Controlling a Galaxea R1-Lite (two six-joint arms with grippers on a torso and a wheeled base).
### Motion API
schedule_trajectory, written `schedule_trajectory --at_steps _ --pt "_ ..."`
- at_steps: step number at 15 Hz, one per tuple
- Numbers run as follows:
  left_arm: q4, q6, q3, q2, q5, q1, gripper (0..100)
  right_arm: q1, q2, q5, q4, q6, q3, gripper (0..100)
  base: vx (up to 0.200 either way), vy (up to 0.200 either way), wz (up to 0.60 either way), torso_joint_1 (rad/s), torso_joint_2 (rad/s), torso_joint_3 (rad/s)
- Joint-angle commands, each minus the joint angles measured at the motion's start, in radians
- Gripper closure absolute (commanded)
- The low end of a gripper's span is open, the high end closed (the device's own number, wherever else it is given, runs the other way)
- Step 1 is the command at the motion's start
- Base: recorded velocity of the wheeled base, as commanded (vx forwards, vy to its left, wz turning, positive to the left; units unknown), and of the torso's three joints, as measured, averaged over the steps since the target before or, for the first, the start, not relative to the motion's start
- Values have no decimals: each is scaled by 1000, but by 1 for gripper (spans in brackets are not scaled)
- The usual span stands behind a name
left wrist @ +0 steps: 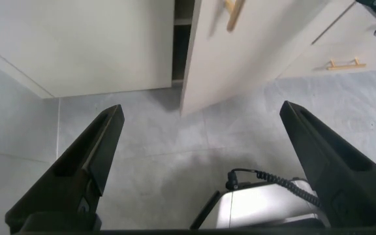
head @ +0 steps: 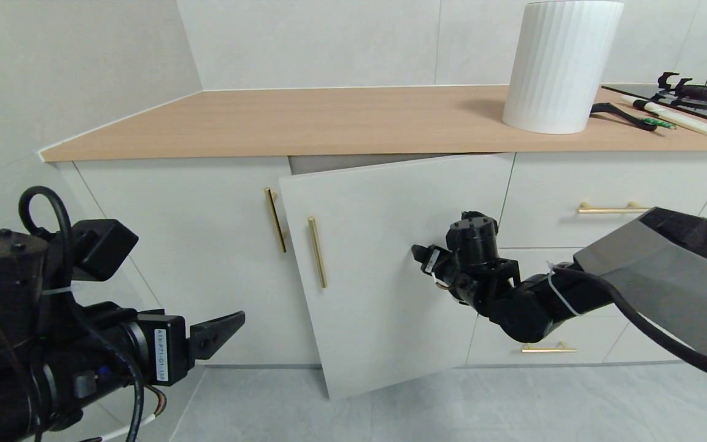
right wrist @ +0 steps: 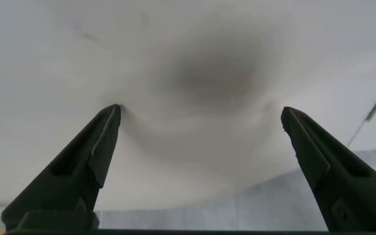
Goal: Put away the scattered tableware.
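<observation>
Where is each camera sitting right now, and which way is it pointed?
Head: up on the robot, looking forward and down at the counter and the ajar cabinet door; left tool and right tool show.
Left wrist: low, looking past its open tool fingers at the floor and door bottom.
Right wrist: close to a white panel, apparently the door face, between its open fingers.
Shared: head and left wrist both show the ajar door.

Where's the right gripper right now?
Head view, right of centre: the right gripper sits close in front of the half-open cabinet door, to the right of its gold handle, below the counter.
</observation>
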Motion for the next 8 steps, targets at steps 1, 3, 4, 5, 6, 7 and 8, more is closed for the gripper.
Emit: schedule_trajectory --at_steps 1,3,4,5,6,7,8 --pt "0 -1 0 1 0 0 0 -17 41 -27 0 0 -39 0 0 0 0 0 0 0" --pt "0 -1 0 1 0 0 0 -33 60 -52 0 0 -68 0 0 0 0 0 0 0" --pt "0 -1 0 1 0 0 0 -42 61 -53 0 2 -72 0 0 0 0 0 0 0" --pt "0 -1 0 1 0 0 0 -48 64 -56 0 2 -81 0 0 0 0 0 0 0" --pt "0 -1 0 1 0 0 0 -62 75 -76 2 2 -97 0 0 0 0 0 0 0" --pt "0 -1 0 3 0 0 0 -65 80 -88 2 2 -104 0 0 0 0 0 0 0" --pt "0 -1 0 3 0 0 0 -77 92 -108 6 2 -127 0 0 0 0 0 0 0"
